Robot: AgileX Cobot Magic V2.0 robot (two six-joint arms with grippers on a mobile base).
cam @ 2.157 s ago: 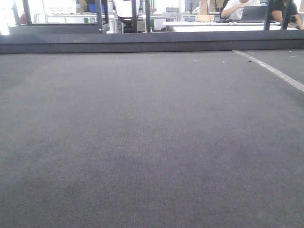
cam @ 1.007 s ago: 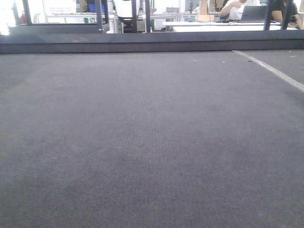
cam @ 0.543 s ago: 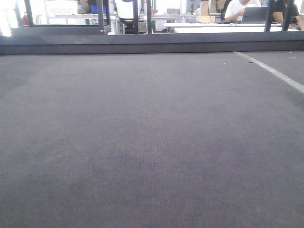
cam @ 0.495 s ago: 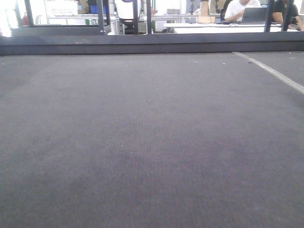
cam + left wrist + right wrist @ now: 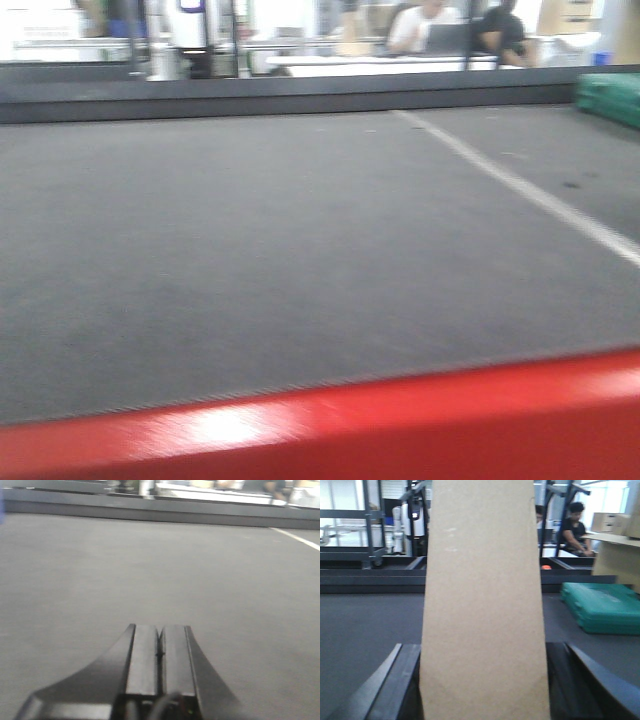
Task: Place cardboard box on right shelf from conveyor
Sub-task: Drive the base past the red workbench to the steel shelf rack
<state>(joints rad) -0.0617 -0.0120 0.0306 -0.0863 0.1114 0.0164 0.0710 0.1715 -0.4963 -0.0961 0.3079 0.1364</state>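
In the right wrist view the plain tan cardboard box [image 5: 482,605] stands upright and fills the middle of the picture. My right gripper [image 5: 482,652] is shut on it, one dark finger [image 5: 402,680] against each side. The box hides what lies straight ahead. The dark-grey conveyor [image 5: 300,230] with its pale diagonal seam [image 5: 520,190] spreads across the front view. My left gripper [image 5: 160,627] hovers low over the belt [image 5: 150,570], jaws pressed together with nothing between them. The right shelf shows at the right edge of the right wrist view.
A red bar [image 5: 400,420] crosses the bottom of the front view. A green case [image 5: 602,607] lies on the belt to the right, also at the front view's edge [image 5: 610,95]. Beyond the dark rim [image 5: 250,100] sit people at desks [image 5: 440,30]. Brown cartons [image 5: 607,522] stand far right.
The front view has pulled back and swung right: the red bar now shows at the bottom, the seam sits further left, and the green case has come into view.
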